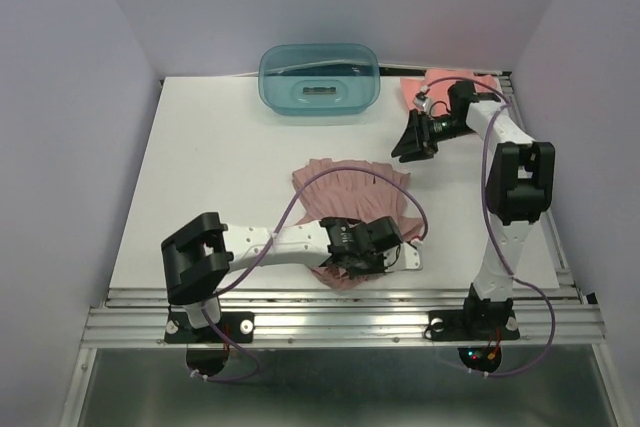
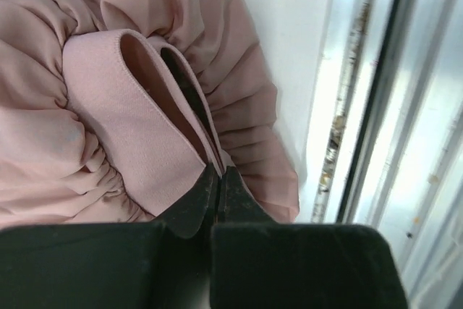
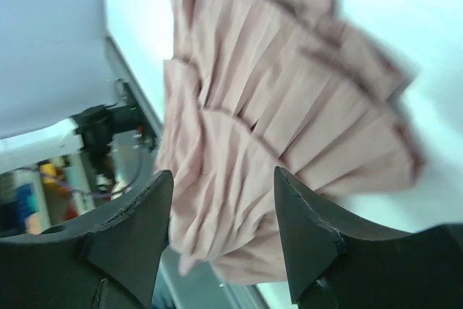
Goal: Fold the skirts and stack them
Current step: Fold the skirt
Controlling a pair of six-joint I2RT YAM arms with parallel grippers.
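Observation:
The mauve-pink pleated skirt point(image 1: 345, 192) lies rumpled on the table's near middle. My left gripper point(image 1: 362, 259) is shut on its elastic waistband point(image 2: 137, 121) at the near edge, the band pinched between the fingertips point(image 2: 195, 197). The coral-salmon skirt point(image 1: 440, 87) lies at the back right corner, partly under my right arm. My right gripper point(image 1: 412, 147) is open and empty, hovering above the table right of the pink skirt. In the right wrist view the pleated skirt point(image 3: 282, 142) shows beyond the spread fingers point(image 3: 307, 236).
A translucent teal tub point(image 1: 318, 81) stands at the back centre. The metal rails point(image 1: 340, 317) run along the table's near edge, close to my left gripper, and show in the left wrist view point(image 2: 376, 142). Walls enclose the left, back and right.

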